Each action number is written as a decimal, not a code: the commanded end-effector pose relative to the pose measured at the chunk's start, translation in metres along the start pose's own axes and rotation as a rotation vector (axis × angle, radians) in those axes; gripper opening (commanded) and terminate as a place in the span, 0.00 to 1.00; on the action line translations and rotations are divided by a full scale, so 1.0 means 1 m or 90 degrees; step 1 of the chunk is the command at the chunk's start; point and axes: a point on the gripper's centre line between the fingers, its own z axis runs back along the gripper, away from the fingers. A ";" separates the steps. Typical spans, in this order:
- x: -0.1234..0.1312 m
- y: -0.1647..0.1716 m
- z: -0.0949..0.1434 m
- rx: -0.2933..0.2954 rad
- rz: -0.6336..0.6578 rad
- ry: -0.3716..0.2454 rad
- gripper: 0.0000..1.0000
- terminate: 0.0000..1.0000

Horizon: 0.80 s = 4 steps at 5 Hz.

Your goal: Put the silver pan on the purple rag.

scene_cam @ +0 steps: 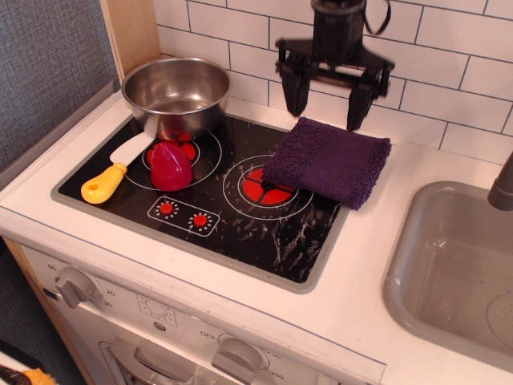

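Observation:
The silver pan (pixel 176 95) is a deep shiny steel pot. It stands upright at the back left corner of the black toy stove top (pixel 240 228). The purple rag (pixel 329 160) lies folded at the stove's right back, over part of the right burner and onto the white counter. My gripper (pixel 325 103) hangs open and empty above the rag's back edge, in front of the tiled wall, well to the right of the pan.
A red toy pepper (pixel 170 166) and a yellow-handled toy knife (pixel 112 172) lie on the left burner in front of the pan. A grey sink basin (pixel 457 273) sits at the right. A wooden post (pixel 132 32) stands behind the pan.

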 end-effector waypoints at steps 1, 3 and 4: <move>0.030 0.062 0.029 0.027 0.087 -0.055 1.00 0.00; 0.044 0.118 0.015 0.014 0.139 -0.030 1.00 0.00; 0.039 0.118 -0.006 0.003 0.135 0.024 1.00 0.00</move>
